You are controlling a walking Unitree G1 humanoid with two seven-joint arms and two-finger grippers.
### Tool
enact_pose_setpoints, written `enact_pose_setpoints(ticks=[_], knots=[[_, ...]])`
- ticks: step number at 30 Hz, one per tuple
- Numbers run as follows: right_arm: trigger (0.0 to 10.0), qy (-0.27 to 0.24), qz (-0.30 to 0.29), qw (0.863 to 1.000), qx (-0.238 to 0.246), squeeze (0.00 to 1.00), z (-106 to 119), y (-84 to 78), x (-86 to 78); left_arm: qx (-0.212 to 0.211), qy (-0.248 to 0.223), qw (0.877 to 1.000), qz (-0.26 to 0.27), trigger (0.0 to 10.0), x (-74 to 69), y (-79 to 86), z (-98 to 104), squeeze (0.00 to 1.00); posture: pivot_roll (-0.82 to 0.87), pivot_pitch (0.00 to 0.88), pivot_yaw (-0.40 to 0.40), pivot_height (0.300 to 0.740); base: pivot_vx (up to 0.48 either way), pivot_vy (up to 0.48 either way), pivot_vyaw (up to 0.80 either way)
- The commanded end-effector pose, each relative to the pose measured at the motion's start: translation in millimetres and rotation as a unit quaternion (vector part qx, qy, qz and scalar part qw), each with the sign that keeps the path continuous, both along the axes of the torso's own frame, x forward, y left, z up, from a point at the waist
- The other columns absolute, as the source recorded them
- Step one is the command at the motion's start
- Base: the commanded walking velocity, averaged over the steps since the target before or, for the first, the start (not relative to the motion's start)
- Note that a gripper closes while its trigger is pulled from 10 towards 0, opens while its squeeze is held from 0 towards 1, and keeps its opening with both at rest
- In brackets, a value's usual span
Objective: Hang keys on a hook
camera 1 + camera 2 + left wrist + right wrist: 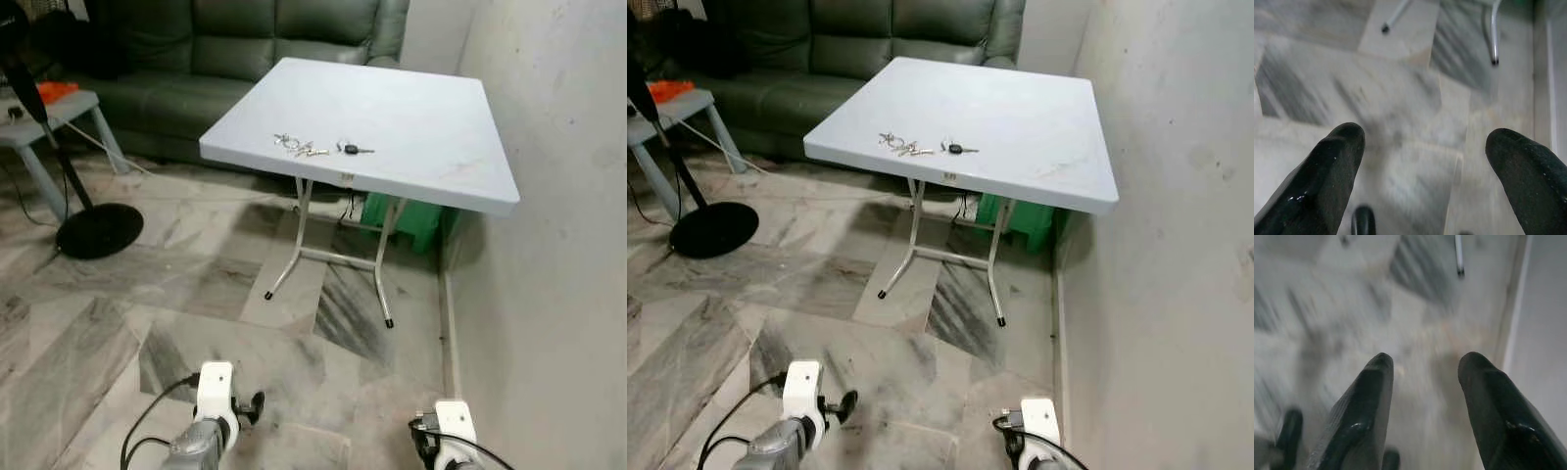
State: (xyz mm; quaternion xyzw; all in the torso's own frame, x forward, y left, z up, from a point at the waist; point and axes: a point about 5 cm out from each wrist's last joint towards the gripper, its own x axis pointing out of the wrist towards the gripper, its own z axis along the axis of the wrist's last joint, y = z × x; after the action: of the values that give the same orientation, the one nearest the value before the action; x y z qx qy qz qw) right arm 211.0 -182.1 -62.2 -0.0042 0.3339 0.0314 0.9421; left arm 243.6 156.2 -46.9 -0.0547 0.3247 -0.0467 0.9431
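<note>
On the white folding table (411, 127), near its front edge, lies a bunch of silver keys (294, 145). A single key with a black head (354, 149) rests just to the right of the bunch. Both arms hang low in front of me, far below the table. My left gripper (1422, 142) is open over the marble floor, its fingers wide apart with nothing between them. My right gripper (1425, 363) is open too, above the floor near the wall. No hook can be made out.
A dark green sofa (245, 49) stands behind the table. A fan stand with a round black base (98, 230) is at the left, beside a small grey table (44, 122). A bare wall (558, 245) runs along the right. A green crate (407, 220) sits under the table.
</note>
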Motion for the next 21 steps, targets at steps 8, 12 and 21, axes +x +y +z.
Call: enact_pose_setpoints(ticks=[8,12,21], knots=[[10.0,-0.130,0.003,0.991,0.041,0.00,31.2,7.7,32.9,-0.022,-0.129,0.991,0.001,10.0,41.2,-0.1,40.7,0.00,0.01,0.000,-0.051,0.740,0.000,0.000,0.00],[10.0,-0.197,0.015,0.979,0.055,0.00,47.4,14.1,42.9,-0.028,-0.193,0.981,-0.015,10.0,50.7,-2.3,57.6,0.00,0.00,0.000,-0.046,0.740,0.000,0.000,0.00],[10.0,-0.298,0.024,0.952,0.062,0.00,67.6,16.0,31.3,-0.052,-0.283,0.957,-0.033,10.0,37.2,-5.5,69.9,0.00,0.00,0.000,-0.038,0.740,0.000,0.000,0.00]])
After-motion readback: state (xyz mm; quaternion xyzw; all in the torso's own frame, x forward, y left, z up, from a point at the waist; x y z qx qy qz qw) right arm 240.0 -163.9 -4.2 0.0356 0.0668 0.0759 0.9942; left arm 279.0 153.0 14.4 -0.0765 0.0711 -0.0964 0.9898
